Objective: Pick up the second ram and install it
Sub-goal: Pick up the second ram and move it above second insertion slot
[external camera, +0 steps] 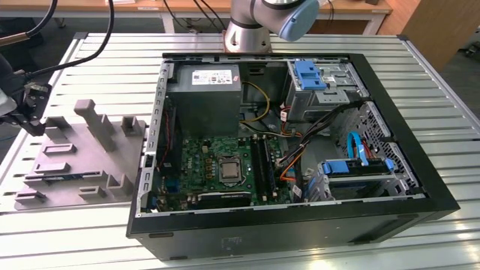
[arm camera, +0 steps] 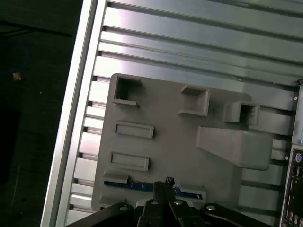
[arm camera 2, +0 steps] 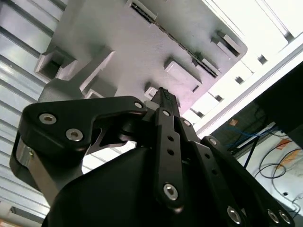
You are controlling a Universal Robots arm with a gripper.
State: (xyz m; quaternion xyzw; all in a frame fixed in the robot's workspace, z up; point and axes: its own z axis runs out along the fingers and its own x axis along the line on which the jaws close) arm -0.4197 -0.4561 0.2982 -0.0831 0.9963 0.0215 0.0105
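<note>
The second ram (arm camera: 135,185) is a thin blue-green stick lying on edge in a slot along one side of the grey fixture block (arm camera: 175,137). In the exterior view the ram (external camera: 69,175) sits low on the fixture block (external camera: 90,163), at the exterior view's left. My gripper (external camera: 33,119) hangs above the fixture's far-left edge. In the first wrist view the gripper (arm camera: 164,182) is over the middle of the stick, with its fingers together and nothing between them. The second wrist view shows the gripper (arm camera 2: 164,97) from behind, pointing at the fixture (arm camera 2: 137,52).
An open black computer case (external camera: 248,230) lies on the slatted metal table (external camera: 450,112), to the exterior view's right of the fixture. Inside are the green motherboard (external camera: 199,163), its long black memory slots (external camera: 262,163), a power supply (external camera: 202,90) and loose cables (external camera: 293,163). Upright posts (external camera: 96,121) rise from the fixture.
</note>
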